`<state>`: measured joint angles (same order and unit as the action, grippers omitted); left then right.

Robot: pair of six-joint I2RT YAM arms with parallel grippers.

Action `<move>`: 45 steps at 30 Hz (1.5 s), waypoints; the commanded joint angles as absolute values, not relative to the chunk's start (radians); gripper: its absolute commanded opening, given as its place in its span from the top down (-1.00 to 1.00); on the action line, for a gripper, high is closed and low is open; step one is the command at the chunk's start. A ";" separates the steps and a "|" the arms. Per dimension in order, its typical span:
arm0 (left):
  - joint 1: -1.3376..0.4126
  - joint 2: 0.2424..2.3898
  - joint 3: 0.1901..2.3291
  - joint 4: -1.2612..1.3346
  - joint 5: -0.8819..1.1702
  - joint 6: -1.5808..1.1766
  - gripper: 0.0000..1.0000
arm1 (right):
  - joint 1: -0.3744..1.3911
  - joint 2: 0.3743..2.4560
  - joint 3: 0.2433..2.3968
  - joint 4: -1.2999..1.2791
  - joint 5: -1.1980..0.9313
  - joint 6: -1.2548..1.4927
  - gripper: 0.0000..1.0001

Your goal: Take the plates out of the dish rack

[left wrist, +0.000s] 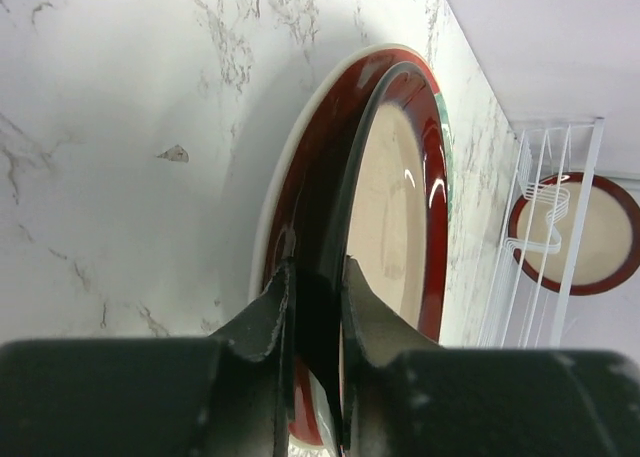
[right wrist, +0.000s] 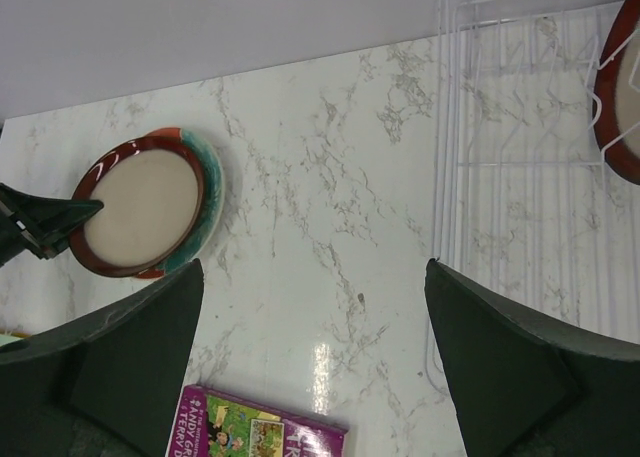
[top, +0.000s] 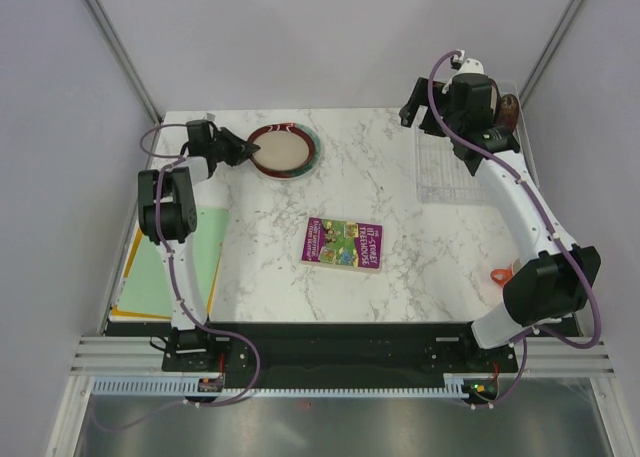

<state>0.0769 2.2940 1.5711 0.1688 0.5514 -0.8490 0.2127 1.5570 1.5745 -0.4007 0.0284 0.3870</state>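
The dark brown plate with a cream centre (top: pixel 283 149) sits on the coral-red plate (top: pixel 314 152) with teal at the table's back left. My left gripper (top: pixel 240 149) is shut on the brown plate's near rim (left wrist: pixel 360 157), with the coral-red plate (left wrist: pixel 305 167) under it. Both show in the right wrist view, the brown plate (right wrist: pixel 140 205) and the coral-red plate (right wrist: pixel 205 192). The see-through dish rack (top: pixel 455 167) stands at the back right and holds a third brown plate (top: pixel 508 107) upright. My right gripper (top: pixel 418 115) hangs open and empty above the rack's left edge (right wrist: pixel 445 127).
A purple book (top: pixel 343 243) lies mid-table and shows at the bottom of the right wrist view (right wrist: pixel 255 427). A small orange cup (top: pixel 500 275) sits by the right arm. Green and yellow mats (top: pixel 165 267) lie at the left edge. The third plate (left wrist: pixel 575 232) shows behind the rack's ribs.
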 commanded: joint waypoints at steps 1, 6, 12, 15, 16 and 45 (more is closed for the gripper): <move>0.078 2.290 1.641 0.212 0.620 -0.850 0.57 | 0.204 1.563 1.632 -0.420 0.069 0.350 -0.96; 0.063 2.287 1.651 0.138 0.614 -0.808 -0.33 | 0.199 1.574 1.654 -0.434 0.089 0.336 -0.96; 0.041 2.266 1.677 0.009 0.565 -0.720 -0.95 | 0.198 1.608 1.724 -0.506 0.210 0.266 -0.96; 0.032 2.224 1.663 -0.080 0.491 -0.666 -0.99 | 0.198 1.637 1.761 -0.549 0.372 0.226 -0.96; 0.031 2.211 1.651 -0.098 0.476 -0.649 -1.00 | 0.199 1.647 1.775 -0.563 0.453 0.200 -0.96; -0.113 2.137 1.832 -0.584 -0.032 -0.397 -0.99 | 0.029 2.037 2.095 -0.592 0.712 0.061 -0.96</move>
<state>-0.1040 2.2242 1.8526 -0.5613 0.0006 -0.4244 0.0746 1.9900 2.0064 -0.6113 0.7013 0.0738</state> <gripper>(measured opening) 0.994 0.982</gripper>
